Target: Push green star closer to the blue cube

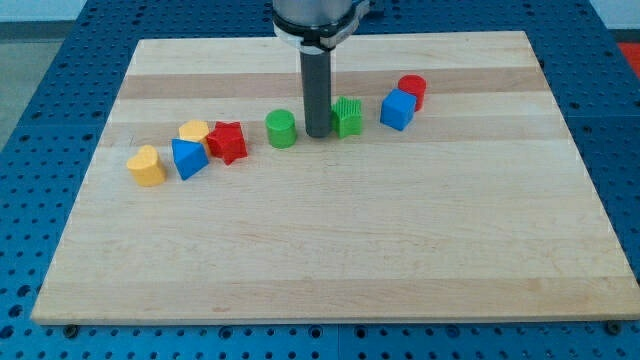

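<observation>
Pressing against the green star [348, 117], my tip [317, 134] sits just on its left; no hand shows, so its state is unknowable. The blue cube [397, 110] lies beyond, near but apart.

My tip [318, 133] sits tight against the green star [348, 117], on its view-left side. View-right of the star, a bare strip of board [330, 250] runs to the blue cube [397, 110]. Green cylinder [281, 129] crowds view-left; red cylinder [412, 90] backs the cube.
</observation>
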`<state>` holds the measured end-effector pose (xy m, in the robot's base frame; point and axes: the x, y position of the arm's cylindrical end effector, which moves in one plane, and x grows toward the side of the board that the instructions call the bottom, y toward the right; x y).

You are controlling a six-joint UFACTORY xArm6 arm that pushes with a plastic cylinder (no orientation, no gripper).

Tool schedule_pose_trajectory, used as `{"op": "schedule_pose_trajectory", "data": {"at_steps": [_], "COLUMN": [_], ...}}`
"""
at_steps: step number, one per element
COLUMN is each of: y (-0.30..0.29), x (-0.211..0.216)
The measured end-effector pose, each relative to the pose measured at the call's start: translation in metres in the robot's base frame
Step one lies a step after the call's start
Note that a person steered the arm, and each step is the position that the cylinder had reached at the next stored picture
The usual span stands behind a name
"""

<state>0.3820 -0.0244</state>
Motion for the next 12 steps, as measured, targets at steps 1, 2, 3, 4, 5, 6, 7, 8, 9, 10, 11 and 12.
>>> {"op": "schedule_pose_trajectory", "data": {"at_steps": [1,2,3,4,5,6,7,8,9,10,11,12], "y": [-0.012,-0.011,-0.003,-0.003,-0.002,0.011,0.019,0.019,0.019,0.019,0.019,0.018], "x": [-0.016,-0.036,-0.047,-0.035,-0.016,-0.012,-0.012,-0.005,-0.003,-0.003,-0.010,-0.020]}}
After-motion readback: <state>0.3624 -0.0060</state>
